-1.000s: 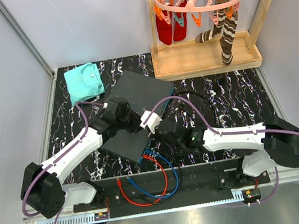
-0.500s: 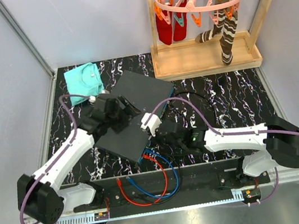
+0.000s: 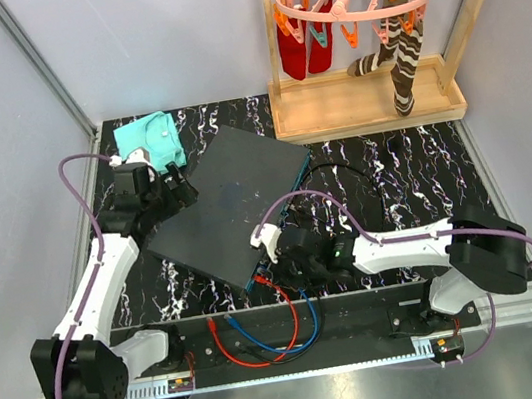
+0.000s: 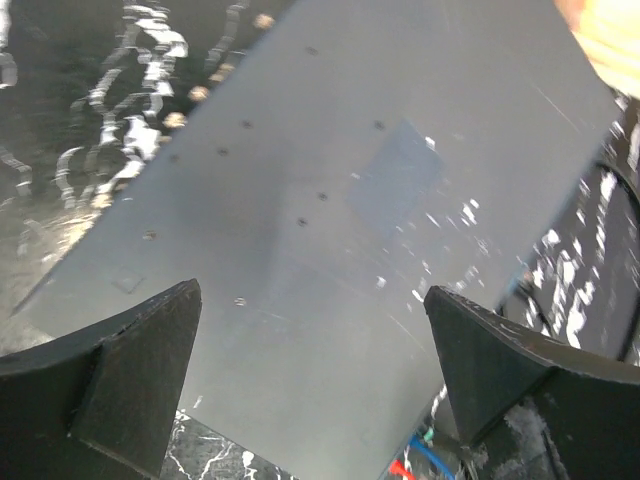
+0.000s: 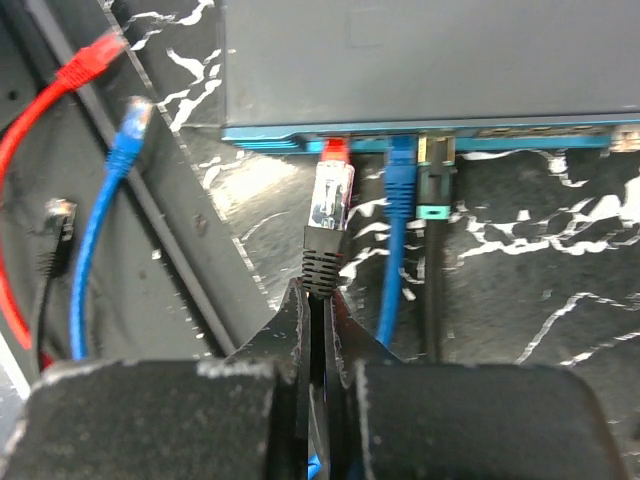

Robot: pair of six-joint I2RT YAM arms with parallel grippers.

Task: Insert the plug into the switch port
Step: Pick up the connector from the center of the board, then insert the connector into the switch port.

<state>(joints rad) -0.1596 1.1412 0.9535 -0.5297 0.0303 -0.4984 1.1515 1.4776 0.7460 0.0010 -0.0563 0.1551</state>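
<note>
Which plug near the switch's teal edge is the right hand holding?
The clear plug with the black boot, pinched by the right hand; the red plug, blue plug and black plug beside it sit at the switch untouched.

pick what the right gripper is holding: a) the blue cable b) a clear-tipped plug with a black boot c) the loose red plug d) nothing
b: in the right wrist view the right gripper is shut on the black boot of a plug with a clear tip, which points at the teal edge of the switch. The loose red plug lies apart at the left.
</note>
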